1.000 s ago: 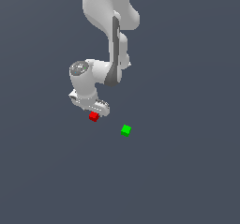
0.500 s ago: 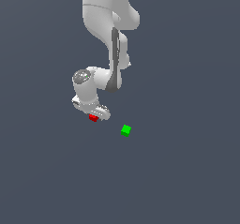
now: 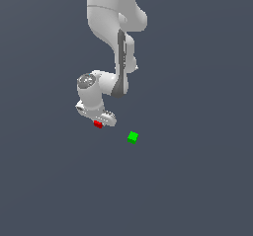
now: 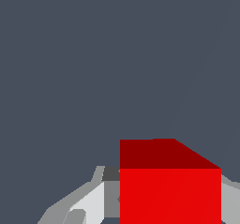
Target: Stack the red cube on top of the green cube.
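Observation:
The red cube [image 3: 98,124] rests on the dark grey floor directly under my white gripper [image 3: 102,120]. In the wrist view the red cube [image 4: 169,190] fills the space between my two fingers [image 4: 89,204], which stand against both of its sides, so the gripper is shut on it. The green cube [image 3: 132,137] sits on the floor a short way toward the exterior view's right of the red cube and slightly nearer the camera. It stands apart from the gripper and does not show in the wrist view.
The white arm [image 3: 111,37] comes down from the top of the exterior view. The plain dark grey floor [image 3: 197,180] lies all around the two cubes.
The gripper has come down over the red cube and now sits around it. Neither cube has moved.

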### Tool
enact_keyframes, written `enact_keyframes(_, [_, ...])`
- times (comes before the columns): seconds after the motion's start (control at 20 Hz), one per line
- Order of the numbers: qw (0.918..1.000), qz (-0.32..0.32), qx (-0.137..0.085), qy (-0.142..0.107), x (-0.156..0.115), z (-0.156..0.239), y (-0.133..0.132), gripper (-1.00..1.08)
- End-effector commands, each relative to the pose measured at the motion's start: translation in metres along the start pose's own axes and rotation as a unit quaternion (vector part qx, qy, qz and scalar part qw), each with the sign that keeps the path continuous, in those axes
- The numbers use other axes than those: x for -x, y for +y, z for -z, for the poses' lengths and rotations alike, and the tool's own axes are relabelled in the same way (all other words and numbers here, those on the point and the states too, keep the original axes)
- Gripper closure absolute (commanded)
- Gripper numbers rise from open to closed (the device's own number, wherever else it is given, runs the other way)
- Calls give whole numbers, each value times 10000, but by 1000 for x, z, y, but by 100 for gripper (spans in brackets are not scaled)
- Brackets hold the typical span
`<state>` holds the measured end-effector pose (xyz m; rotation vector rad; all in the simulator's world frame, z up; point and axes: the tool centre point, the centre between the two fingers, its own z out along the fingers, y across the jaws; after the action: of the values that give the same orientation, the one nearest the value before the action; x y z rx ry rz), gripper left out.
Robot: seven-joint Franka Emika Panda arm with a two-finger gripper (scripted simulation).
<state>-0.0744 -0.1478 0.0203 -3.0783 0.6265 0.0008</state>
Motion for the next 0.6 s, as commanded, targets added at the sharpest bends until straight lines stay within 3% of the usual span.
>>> enact_keyframes(0.0, [10000, 0, 1, 2, 0, 0, 0, 108])
enact_keyframes(0.55, [10000, 1, -1, 0, 1, 29, 0, 108])
